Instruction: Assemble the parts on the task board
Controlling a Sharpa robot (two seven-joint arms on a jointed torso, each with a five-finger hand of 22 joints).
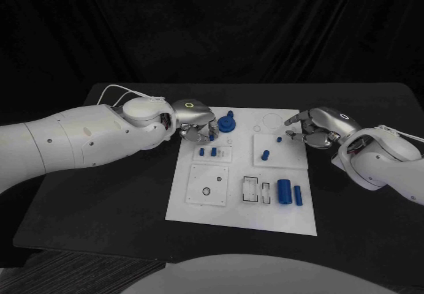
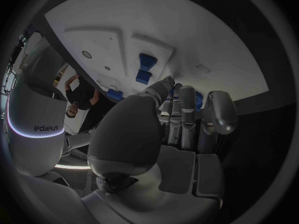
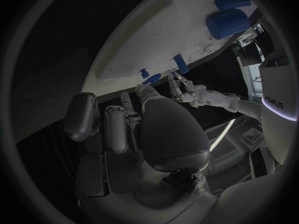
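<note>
My left hand [image 1: 196,120] hovers at the task board [image 1: 238,208]'s ten o'clock corner beside the blue gear [image 1: 228,124], grip unclear; right hand [image 1: 315,128] at two o'clock, fingers curled, seemingly empty, likely staged near the small pegs [image 1: 208,151]

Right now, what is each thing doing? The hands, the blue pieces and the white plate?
task board: flat on the black table.
left hand: over the board's far left corner, fingers curled down by the blue gear; hold unclear.
right hand: at the board's far right edge, fingers curled; hold unclear.
big blue cylinder: lying on the board.
thin blue cylinder: lying beside it.
</note>
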